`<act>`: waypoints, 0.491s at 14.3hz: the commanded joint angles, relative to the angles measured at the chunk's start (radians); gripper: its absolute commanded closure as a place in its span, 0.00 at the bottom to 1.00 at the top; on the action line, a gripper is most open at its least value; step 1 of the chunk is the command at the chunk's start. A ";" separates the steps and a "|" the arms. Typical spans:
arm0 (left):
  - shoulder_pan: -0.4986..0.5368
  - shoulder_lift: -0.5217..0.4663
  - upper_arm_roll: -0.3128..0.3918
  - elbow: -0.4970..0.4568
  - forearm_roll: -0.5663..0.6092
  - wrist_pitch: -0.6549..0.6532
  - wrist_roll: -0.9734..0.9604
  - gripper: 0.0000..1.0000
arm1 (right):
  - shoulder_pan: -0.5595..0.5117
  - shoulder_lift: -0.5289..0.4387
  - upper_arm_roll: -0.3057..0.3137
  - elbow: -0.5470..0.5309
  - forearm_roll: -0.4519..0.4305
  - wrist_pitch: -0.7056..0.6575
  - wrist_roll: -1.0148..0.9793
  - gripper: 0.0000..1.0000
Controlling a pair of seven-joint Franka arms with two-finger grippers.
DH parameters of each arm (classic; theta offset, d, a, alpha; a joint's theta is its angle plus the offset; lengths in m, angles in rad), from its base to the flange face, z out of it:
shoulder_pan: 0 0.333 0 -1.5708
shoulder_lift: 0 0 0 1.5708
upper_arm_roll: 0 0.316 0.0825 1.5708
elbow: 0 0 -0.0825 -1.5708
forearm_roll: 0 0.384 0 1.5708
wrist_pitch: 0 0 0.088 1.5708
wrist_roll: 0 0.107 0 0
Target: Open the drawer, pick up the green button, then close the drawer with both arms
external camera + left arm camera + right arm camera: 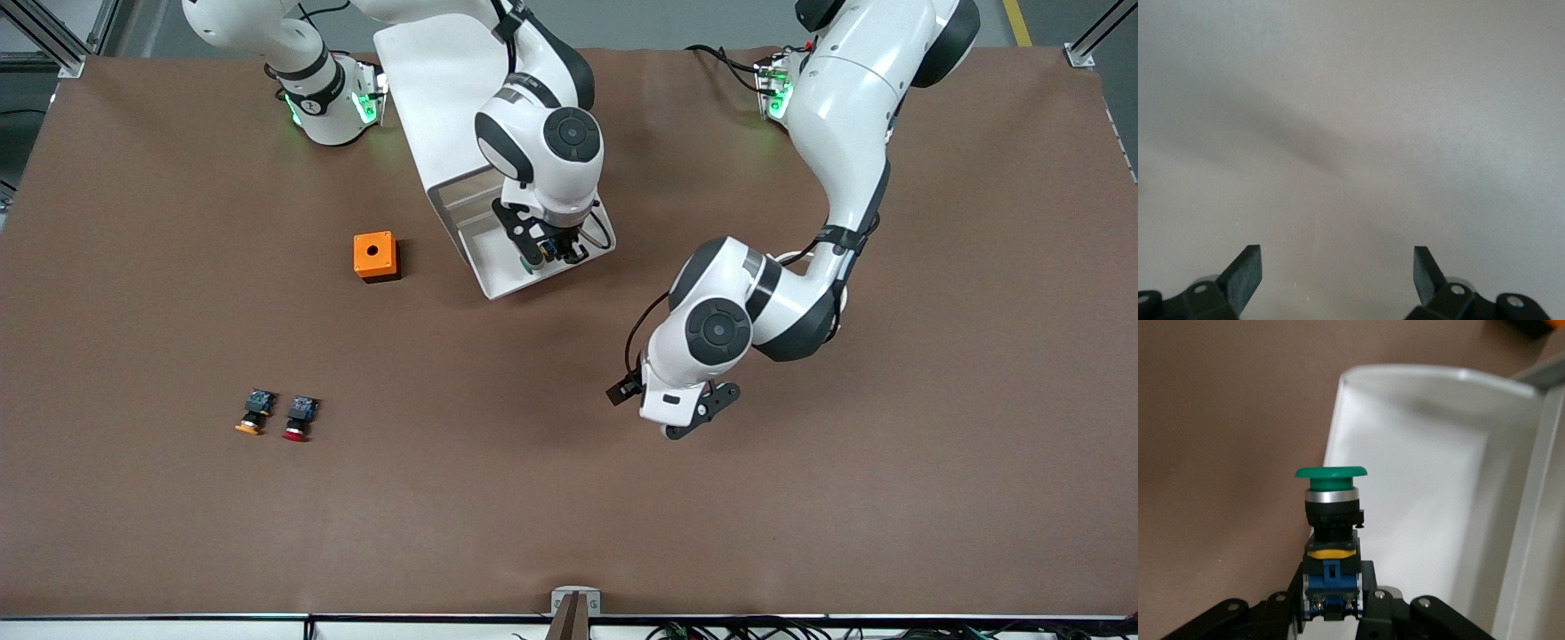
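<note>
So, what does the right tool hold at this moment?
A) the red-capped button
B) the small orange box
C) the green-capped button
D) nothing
C: the right wrist view shows the right tool shut on the blue body of the green-capped button, over the open drawer.

Brown table (933,498), matte covering, evenly lit. Grey floor (702,22) along its far edge. 2 aluminium frame posts (1092,40) at far corners. Cables (756,629) along near edge.
</note>
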State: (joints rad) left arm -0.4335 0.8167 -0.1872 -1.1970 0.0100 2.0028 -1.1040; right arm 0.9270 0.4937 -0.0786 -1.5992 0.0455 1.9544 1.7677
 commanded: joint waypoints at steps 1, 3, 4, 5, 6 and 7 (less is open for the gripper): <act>-0.017 -0.005 -0.012 -0.015 0.044 0.034 0.007 0.00 | -0.088 -0.003 0.006 0.102 0.010 -0.077 -0.208 1.00; -0.028 -0.004 -0.015 -0.028 0.047 0.068 0.009 0.00 | -0.160 -0.015 0.006 0.120 0.011 -0.071 -0.398 1.00; -0.036 -0.004 -0.015 -0.044 0.053 0.088 0.009 0.00 | -0.206 -0.020 0.006 0.120 0.013 -0.071 -0.506 1.00; -0.042 -0.004 -0.015 -0.059 0.073 0.097 0.003 0.00 | -0.239 -0.021 0.006 0.120 0.011 -0.071 -0.601 1.00; -0.054 -0.002 -0.015 -0.068 0.088 0.102 -0.005 0.00 | -0.276 -0.021 0.005 0.119 0.011 -0.071 -0.698 1.00; -0.059 -0.002 -0.015 -0.082 0.093 0.109 -0.007 0.00 | -0.321 -0.017 0.006 0.114 0.011 -0.071 -0.782 1.00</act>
State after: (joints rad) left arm -0.4829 0.8195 -0.1965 -1.2466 0.0668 2.0842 -1.1030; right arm 0.6793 0.4798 -0.0891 -1.4846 0.0460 1.8964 1.1381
